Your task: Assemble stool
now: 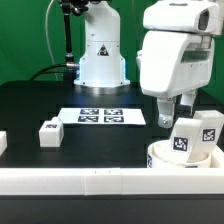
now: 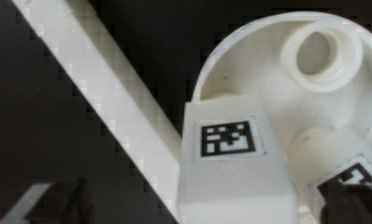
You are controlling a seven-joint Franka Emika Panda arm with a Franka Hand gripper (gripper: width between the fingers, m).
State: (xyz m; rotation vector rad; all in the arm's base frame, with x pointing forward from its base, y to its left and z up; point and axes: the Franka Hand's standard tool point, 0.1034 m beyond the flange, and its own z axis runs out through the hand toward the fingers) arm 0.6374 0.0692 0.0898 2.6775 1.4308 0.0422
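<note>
White hard plastic: I judge the parts stiff, light, slick. The seat (image 1: 160,157) lies beside the rail (image 1: 80,182) at the exterior view's right, legs (image 1: 186,142) upon it; the loose leg (image 1: 50,132) I'd pinch across flat sides. My claw (image 1: 175,112) hangs wide, empty. No writing, only square tags (image 2: 227,140).

Two cameras, one table.
Exterior view: low, level, mid-distance, facing my base (image 1: 100,58) over the rail (image 1: 100,180). Wrist view: mine, close, looking down. Both share rail, round seat (image 1: 160,156) and a tagged leg (image 1: 192,136).
</note>
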